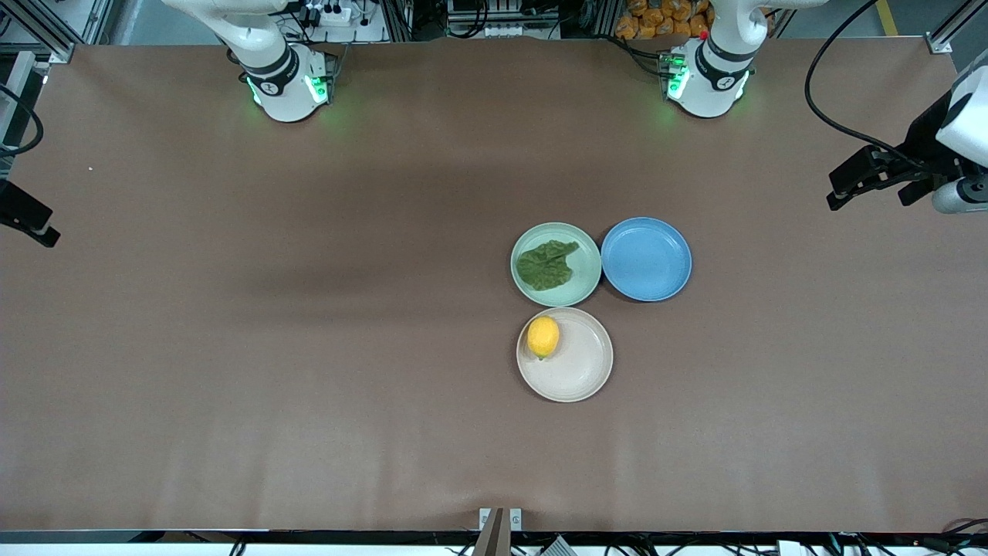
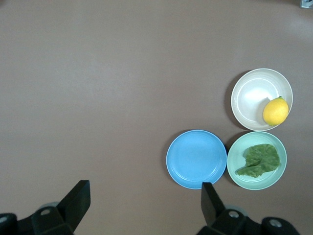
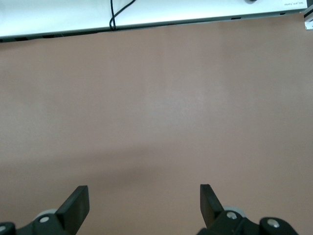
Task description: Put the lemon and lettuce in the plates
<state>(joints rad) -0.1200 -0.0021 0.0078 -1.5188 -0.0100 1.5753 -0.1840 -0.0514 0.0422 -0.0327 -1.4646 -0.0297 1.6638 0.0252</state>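
Lemon (image 1: 543, 337) sits in the beige-white plate (image 1: 575, 371), close to the rim on the side toward the right arm's end of the bench (image 1: 231, 347), pointed tip toward the front camera. Lettuce (image 1: 546, 265) lies flat in the mint green plate (image 1: 587, 249), filling roughly the middle of it, nothing hanging over the rim as far as can be seen. The mint plate is farther from the front camera than the beige-white one, the two rims nearly touching. A blue plate (image 1: 647, 259) stands just beside the mint one, toward the left arm's end of the bench, and is bare. Left gripper (image 2: 142, 203) hangs over the left arm's end of the bench, well apart from the plates; its wrist view shows the jaws spread wide with nothing between them, and all three plates lie in sight past them. Right gripper (image 3: 144, 203) hangs over bare bench at the right arm's end, jaws likewise spread and holding nothing; only a dark piece of it shows at the edge of the front view. Judgement: both items are in their plates, neither arm holds anything, so the task looks complete with nothing left to place.
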